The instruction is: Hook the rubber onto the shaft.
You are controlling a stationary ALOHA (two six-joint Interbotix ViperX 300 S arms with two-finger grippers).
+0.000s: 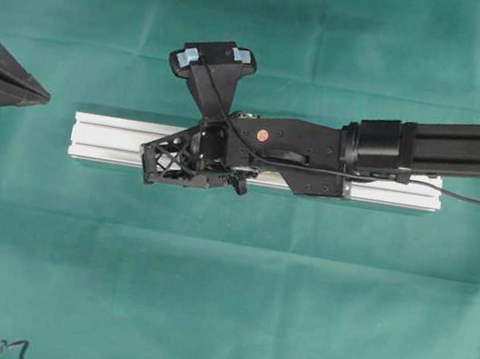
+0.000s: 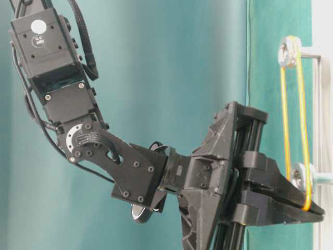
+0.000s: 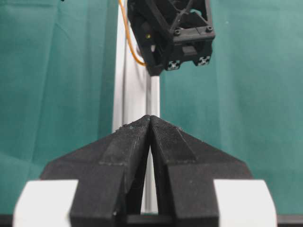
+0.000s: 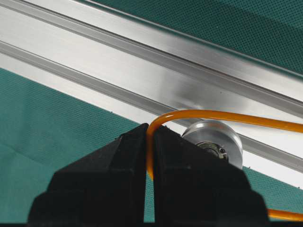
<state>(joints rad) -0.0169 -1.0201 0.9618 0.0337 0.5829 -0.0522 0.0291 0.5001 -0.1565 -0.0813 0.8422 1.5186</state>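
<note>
The rubber [image 4: 199, 115] is a thin orange loop. My right gripper [image 4: 150, 135] is shut on it, and the band bends out of the fingertips just beside a silver pulley [image 4: 214, 138] on the shaft. In the table-level view the rubber [image 2: 285, 120] is stretched from an upper pulley [image 2: 287, 51] down past the lower pulley [image 2: 300, 174] to my right gripper [image 2: 311, 209]. I cannot tell whether it sits in the lower groove. From overhead, my right gripper [image 1: 155, 163] is over the aluminium rail [image 1: 108, 139]. My left gripper [image 1: 45, 96] is shut and empty, left of the rail's end.
The rail [image 3: 135, 94] runs straight ahead of my left gripper [image 3: 150, 118], with the right gripper's body [image 3: 173, 33] above its far part. Green cloth [image 1: 291, 317] covers the table. A small dark object [image 1: 9, 348] lies at the front left edge.
</note>
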